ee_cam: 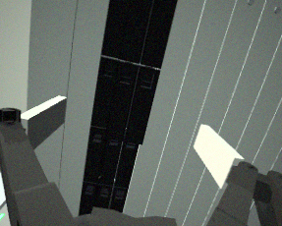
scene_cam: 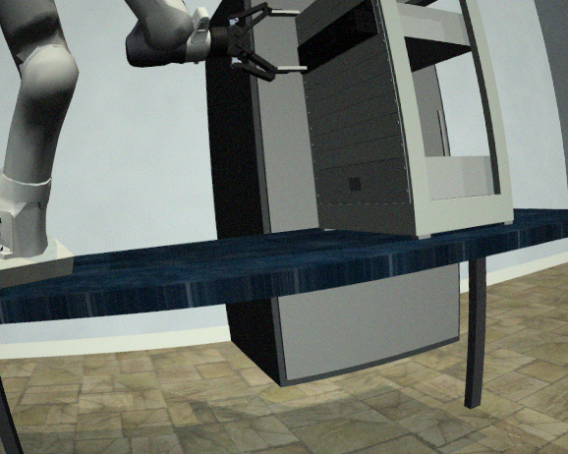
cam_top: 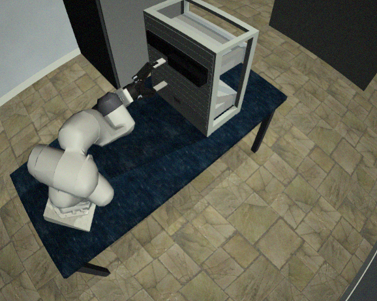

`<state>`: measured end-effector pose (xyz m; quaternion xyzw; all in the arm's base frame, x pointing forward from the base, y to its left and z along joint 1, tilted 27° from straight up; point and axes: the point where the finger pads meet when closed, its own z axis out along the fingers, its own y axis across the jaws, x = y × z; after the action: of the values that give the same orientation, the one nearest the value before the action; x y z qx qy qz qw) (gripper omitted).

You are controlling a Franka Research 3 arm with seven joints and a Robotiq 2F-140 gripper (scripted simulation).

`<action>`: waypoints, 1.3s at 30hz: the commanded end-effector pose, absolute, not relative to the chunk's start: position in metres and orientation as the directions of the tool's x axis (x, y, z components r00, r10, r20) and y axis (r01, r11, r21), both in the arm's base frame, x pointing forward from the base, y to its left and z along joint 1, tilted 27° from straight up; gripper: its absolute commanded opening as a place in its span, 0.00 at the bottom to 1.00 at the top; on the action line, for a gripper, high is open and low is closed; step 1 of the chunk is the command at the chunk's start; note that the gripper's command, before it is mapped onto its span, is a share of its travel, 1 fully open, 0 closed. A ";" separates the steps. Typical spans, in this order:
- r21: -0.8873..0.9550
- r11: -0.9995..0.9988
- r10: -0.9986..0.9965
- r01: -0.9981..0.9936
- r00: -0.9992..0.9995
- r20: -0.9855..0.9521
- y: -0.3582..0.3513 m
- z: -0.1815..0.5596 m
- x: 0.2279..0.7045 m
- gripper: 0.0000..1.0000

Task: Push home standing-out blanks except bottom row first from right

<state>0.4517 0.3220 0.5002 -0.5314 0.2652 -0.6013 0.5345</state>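
The grey rack (cam_top: 200,62) stands on the far end of the blue table (cam_top: 144,153). The black storage chassis (cam_top: 177,63) crosses its front near the top; it also shows in the exterior view (scene_cam: 340,34). My gripper (cam_top: 158,73) is open and empty, level with the chassis and close in front of its left end, fingers pointing at the rack; the exterior view (scene_cam: 296,40) shows one finger above and one below the chassis band. In the wrist view the gripper (ee_cam: 133,133) straddles the dark chassis front (ee_cam: 128,98), whose drive blanks are dim. I cannot tell which blanks stand out.
A tall dark and grey cabinet (cam_top: 95,36) stands on the floor right behind the gripper and the rack's left side. Slatted grey panels cover the rack front below the chassis, with a small dark square (scene_cam: 355,184) low down. My arm's base (cam_top: 69,212) sits at the table's near end.
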 end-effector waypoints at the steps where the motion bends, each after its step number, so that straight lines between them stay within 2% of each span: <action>1: -0.887 -0.285 -0.926 0.363 0.136 0.353 0.322 0.501 0.452 1.00; 20: -0.887 -0.285 -0.926 0.363 0.136 0.353 0.322 0.501 0.452 1.00; 21: -0.887 -0.285 -0.926 0.363 0.136 0.353 0.322 0.501 0.452 0.00; 39: -0.887 -0.285 -0.926 0.363 0.136 0.353 0.322 0.501 0.452 0.00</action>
<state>0.4517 0.3221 0.5002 -0.5313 0.2652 -0.6013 0.5346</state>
